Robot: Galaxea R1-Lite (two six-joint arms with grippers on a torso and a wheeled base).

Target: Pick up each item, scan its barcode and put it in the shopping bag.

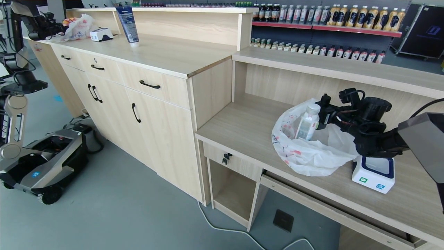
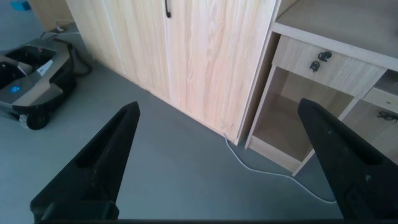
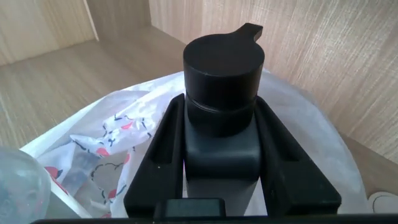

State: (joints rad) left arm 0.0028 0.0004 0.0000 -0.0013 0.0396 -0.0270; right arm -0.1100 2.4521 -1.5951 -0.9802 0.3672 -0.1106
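The right gripper point(image 1: 322, 111) hangs at the mouth of the bag point(image 1: 312, 156), right beside the neck of the bottle point(image 1: 307, 125); it does not grip the bottle. The white-capped bottle stands nearly upright inside the bag, which lies open on the low desk point(image 1: 249, 121) at 3 o'clock in the head view. The left gripper point(image 2: 219, 104) is spread wide above the grey floor point(image 2: 186, 155).

From the left, a second robot point(image 1: 41, 163) sits on the floor at 9 o'clock, with a small blue tag on its base. A tall pale-wood counter point(image 1: 166, 52) with black handles runs from 11 o'clock to the centre. On it lie a second bag point(image 1: 79, 27) and a second scanner point(image 1: 101, 34). At 11 o'clock a blue tube point(image 1: 127, 23) stands on its cap, its white print too small to read. A white cable point(image 1: 222, 227) trails over the floor at 6 o'clock. Shelves point(image 1: 326, 29) of bottled drinks line the back from 1 to 2 o'clock. Just beside the bag, at its 4 o'clock, sits the scanner point(image 1: 374, 175), white with a blue frame and green and blue badges on its front.
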